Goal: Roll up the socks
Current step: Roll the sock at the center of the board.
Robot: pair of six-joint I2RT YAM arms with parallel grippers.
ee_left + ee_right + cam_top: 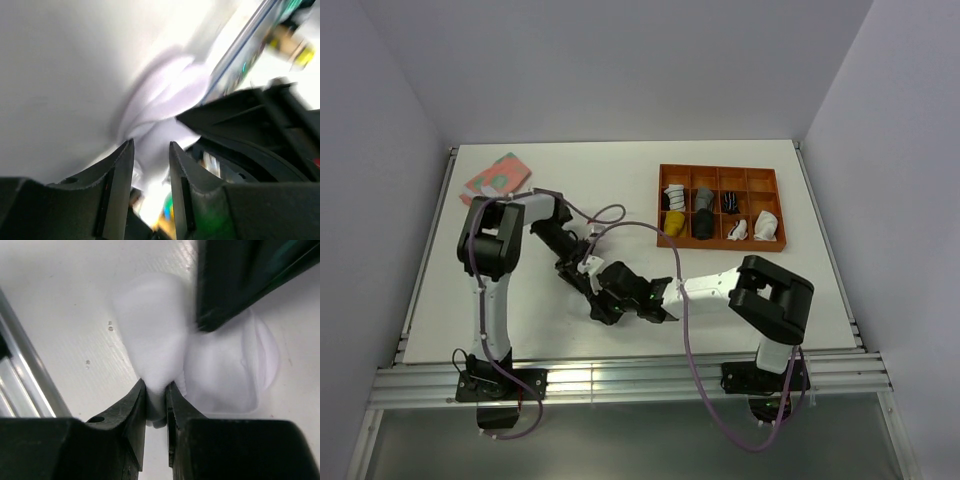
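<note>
A white sock (155, 325) lies bunched on the white table near the front middle. It also shows in the left wrist view (165, 95). My right gripper (156, 387) is shut on a fold of it. My left gripper (151, 145) is part open and empty, with white fabric beyond its fingertips. In the top view both grippers, left (595, 290) and right (623, 300), meet over the sock and hide it. A pink sock with teal patches (497, 177) lies flat at the far left corner. No cuff bands show on the held sock.
An orange compartment tray (720, 172) stands at the back right with several rolled socks in it, among them a black striped one (730, 201). Purple cables (610, 222) loop over the table between the arms. The table's front rail (620, 378) is close.
</note>
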